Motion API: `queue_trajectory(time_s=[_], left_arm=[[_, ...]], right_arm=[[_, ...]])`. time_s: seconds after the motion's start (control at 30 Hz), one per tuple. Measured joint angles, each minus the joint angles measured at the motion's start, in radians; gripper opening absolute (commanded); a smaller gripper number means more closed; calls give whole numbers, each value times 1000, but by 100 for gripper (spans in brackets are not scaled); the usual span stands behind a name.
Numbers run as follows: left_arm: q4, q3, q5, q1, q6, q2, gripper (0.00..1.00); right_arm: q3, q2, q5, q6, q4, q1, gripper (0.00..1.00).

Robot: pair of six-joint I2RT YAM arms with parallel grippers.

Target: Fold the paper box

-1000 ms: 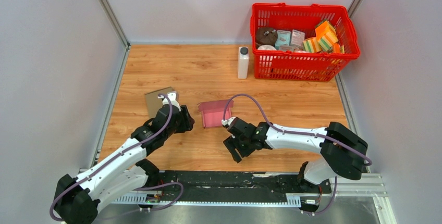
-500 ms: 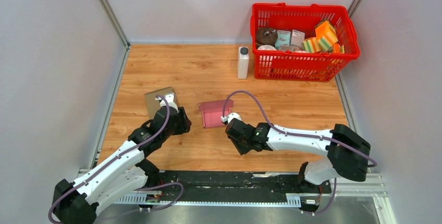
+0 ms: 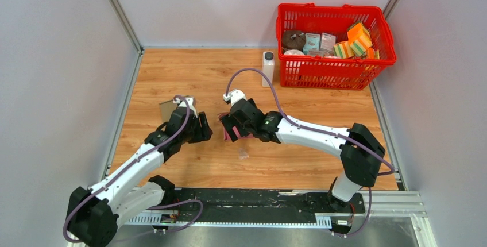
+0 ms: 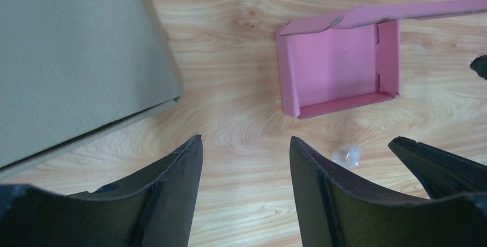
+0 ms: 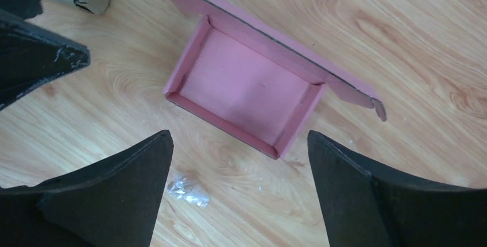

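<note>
Remote station, mid-fold: my right gripper (image 5: 238,135) hangs with its jaws spread wide and nothing between them; my left gripper (image 4: 246,139) sits low over the wooden table (image 3: 201,74), jaws parted less widely and likewise empty.

Directly under the right gripper lies the pink paper box (image 5: 244,89), an open shallow tray resting flat on the boards; in the right wrist view the tray sits between the two fingers' lines, its near corner just ahead of them; its long lid flap (image 5: 258,39) stands unfolded along the far side. From the left wrist the same box lies ahead and to the right, apart from the fingers.

I judge it thin card: very light, likely to skid on smooth wood, springy at its creases, easily crushed by a hard pinch; I would take it by the free edge of the lid flap, steadying a side wall with the other arm.

A brown carton (image 4: 74,57) sits just left of the left gripper; a scrap of clear plastic (image 5: 186,188) lies on the table near the tray.
</note>
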Motion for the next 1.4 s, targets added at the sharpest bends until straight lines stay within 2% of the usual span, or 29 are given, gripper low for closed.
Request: queue_trajectory(time_s=[0.1,0.17,0.23,0.33,0.43,0.6,0.73,0.9,1.0,1.03,1.17,1.23,1.4], left_arm=[[25,83,34,3,53,82,64],[44,135,45,3,85,127,61],[56,178,51,3,111,169,60],[83,206,70,4,134,216,57],[122,152,73,4,120,193,58],[127,-18,59,4,57,35,59],[103,-65,34,4,29,-63,60],[77,-66,15,4,16,-117,60],[67,-66,13,4,13,-123,60],[66,-66,13,4,11,-124,60],[63,-66,12,4,11,-124,60],[58,-65,9,4,11,-124,60],[48,-65,1,4,12,-121,60]], right_arm=[[-41,-45,-55,-23,7,-56,83],[-84,-93,-102,-33,10,-113,71],[-120,-143,-169,-45,6,-193,72],[-164,-202,-254,-49,10,-262,77],[-256,-270,-277,-20,35,-194,85],[-294,-206,-219,80,68,14,84],[-293,-90,-178,109,104,77,68],[-279,37,-143,114,122,98,66],[-255,56,-142,113,152,105,43],[-248,69,-140,114,161,108,31],[-219,101,-132,110,169,113,15],[-212,103,-122,109,162,114,10],[-180,51,-69,97,76,110,10]])
